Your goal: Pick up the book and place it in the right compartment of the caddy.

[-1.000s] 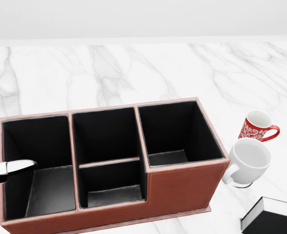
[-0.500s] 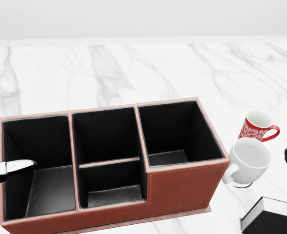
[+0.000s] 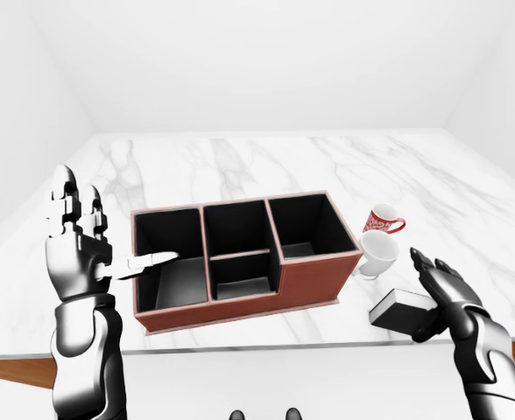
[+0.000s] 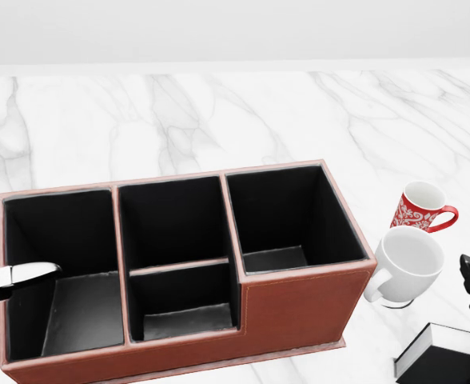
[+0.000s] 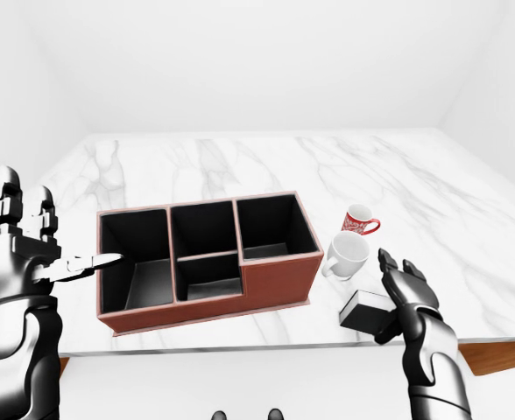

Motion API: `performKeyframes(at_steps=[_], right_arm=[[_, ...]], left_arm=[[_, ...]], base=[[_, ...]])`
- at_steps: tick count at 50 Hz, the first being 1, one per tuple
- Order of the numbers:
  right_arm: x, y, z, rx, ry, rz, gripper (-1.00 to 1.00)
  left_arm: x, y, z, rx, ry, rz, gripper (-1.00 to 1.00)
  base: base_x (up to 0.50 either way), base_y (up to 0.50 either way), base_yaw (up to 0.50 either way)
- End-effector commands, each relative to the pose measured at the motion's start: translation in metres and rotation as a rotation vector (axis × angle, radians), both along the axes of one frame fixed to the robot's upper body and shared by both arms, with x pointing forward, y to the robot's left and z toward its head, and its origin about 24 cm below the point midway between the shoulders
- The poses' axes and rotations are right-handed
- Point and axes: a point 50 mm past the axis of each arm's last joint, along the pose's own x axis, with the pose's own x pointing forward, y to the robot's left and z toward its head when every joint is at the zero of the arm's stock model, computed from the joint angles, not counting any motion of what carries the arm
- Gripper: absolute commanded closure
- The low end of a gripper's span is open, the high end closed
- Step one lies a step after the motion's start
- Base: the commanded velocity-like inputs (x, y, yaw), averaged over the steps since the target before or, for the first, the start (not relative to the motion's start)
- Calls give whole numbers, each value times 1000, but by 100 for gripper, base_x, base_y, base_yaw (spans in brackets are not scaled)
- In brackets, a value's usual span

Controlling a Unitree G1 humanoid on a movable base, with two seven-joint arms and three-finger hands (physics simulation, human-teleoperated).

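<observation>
Here, left-eye view: the book (image 3: 402, 311) lies on the marble table (image 3: 240, 166), right of the caddy (image 3: 240, 255), the spread right hand (image 3: 440, 293) just over it; right-eye view: left hand (image 5: 17, 249) raised, fingers spread; head view: white mug (image 4: 407, 264) beside red mug (image 4: 420, 208)

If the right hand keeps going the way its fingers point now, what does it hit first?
Probably the white mug. The right hand is open over the book, fingers aimed up-left toward it; depth is uncertain, so it might pass above the rim.
</observation>
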Motion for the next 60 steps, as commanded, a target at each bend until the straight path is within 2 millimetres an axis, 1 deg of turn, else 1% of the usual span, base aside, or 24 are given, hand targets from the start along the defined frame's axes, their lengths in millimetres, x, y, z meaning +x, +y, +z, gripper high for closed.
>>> performKeyframes(at_steps=[1,11,12,13,14,30,37,41,42,48,50,51,56,58,59,60], right_arm=[[0,1,-17,19,36,6,-100],[-2,4,-20,50,52,17,-100],[-2,5,-21,56,52,20,-94],[-2,5,-21,64,56,22,23],[-3,6,-22,70,62,29,100],[-5,10,-22,99,73,44,100],[-2,15,-7,111,45,70,100],[0,19,11,104,6,90,100],[0,22,22,102,-18,104,100],[3,28,58,106,-77,134,100],[4,29,65,88,-95,140,100],[6,33,77,112,-121,160,100],[4,41,104,48,-226,194,100],[1,45,121,8,-295,210,100],[0,46,126,-3,-315,213,100],[-3,48,142,-40,-373,225,100]], left_arm=[[2,-1,-4,-5,17,6,-100],[2,-1,-4,-5,16,6,-100],[1,-1,-3,-4,12,6,-100],[1,-1,-3,-4,12,6,-100],[2,-1,-4,-5,17,6,-100],[2,-1,-4,-5,18,6,-100],[1,-1,-2,-3,9,6,-100],[1,-1,-2,-2,9,6,-100],[1,-1,-2,-2,7,6,-100],[1,-2,0,0,1,5,-100],[1,-1,-1,-1,4,6,-100],[2,-1,-2,-3,11,5,-100],[3,-1,-3,-5,14,5,-100],[2,-1,-3,-4,12,5,-100],[2,-1,-3,-4,13,5,-100],[2,-1,-4,-5,16,5,-100]], base=[[0,0,0],[0,0,0],[0,0,0],[0,0,0],[0,0,0],[0,0,0],[0,0,0],[0,0,0],[0,0,0],[0,0,0],[0,0,0],[0,0,0],[0,0,0],[0,0,0],[0,0,0],[0,0,0]])
